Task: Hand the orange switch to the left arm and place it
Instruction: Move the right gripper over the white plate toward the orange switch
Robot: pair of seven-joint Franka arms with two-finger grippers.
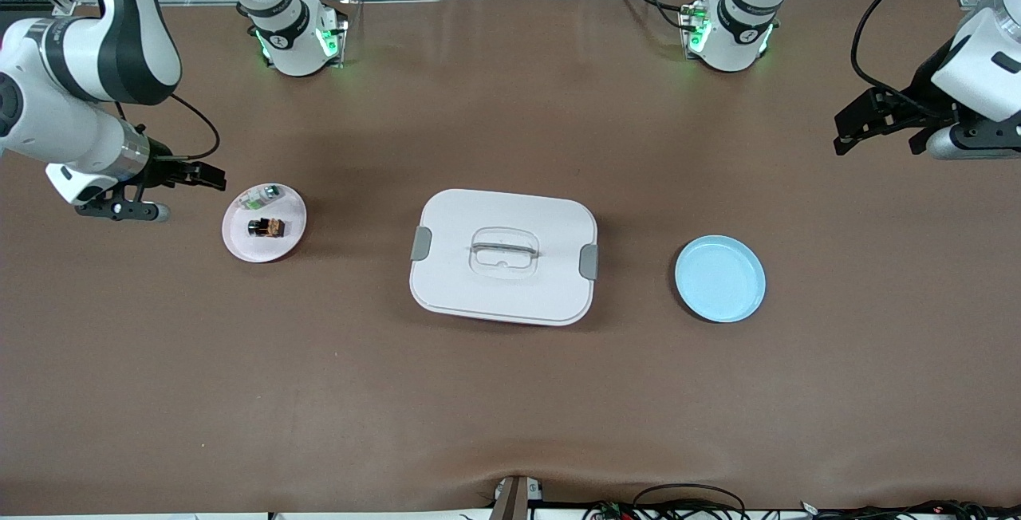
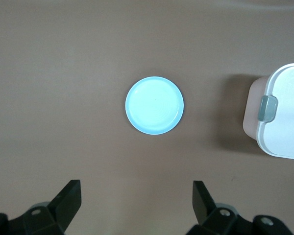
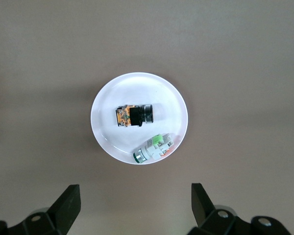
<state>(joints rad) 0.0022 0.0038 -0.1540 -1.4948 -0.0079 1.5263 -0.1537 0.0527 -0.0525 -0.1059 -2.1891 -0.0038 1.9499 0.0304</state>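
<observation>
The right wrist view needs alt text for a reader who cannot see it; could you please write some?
A white plate on the brown table holds the orange switch and a green-and-silver piece. The right gripper hangs open above it.

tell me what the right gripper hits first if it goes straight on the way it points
Likely the pink plate, with the orange switch on it. The right gripper, open, points at it, though its height above the table is unclear.

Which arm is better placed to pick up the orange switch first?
Right. The right gripper hangs open beside the pink plate holding the orange switch; the left gripper waits past the box.
</observation>
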